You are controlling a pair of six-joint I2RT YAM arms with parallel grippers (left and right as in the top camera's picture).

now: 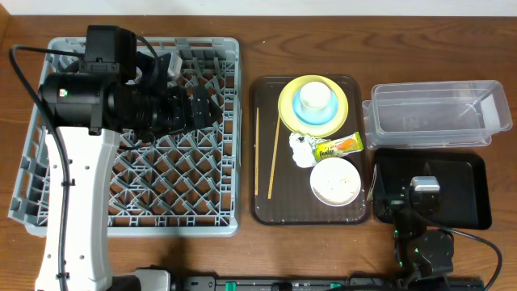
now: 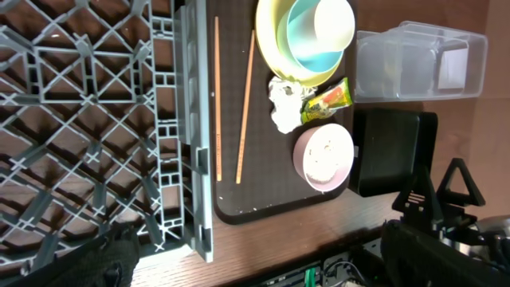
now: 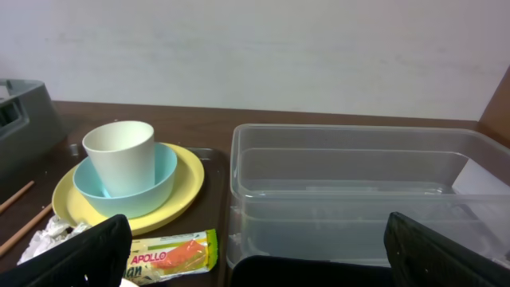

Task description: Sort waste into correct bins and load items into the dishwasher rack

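The left hand (image 1: 198,109) was held over the rack (image 1: 137,202), its fingers apart and nothing gripped. The right hand (image 1: 408,200) was positioned over the black tray (image 1: 472,194), its fingers also apart and empty. On the brown tray (image 1: 262,212), the cup (image 1: 314,97) was nested in the blue bowl (image 1: 311,120), which was set on the plate (image 1: 287,105). The tissue (image 1: 302,149) and wrapper (image 1: 339,145) were found touching, between the plate and the white bowl (image 1: 335,181). Two chopsticks (image 1: 274,158) were laid along the left part of the brown tray. The tub (image 1: 432,113) was placed on the surface (image 1: 258,32), just beyond the black tray.
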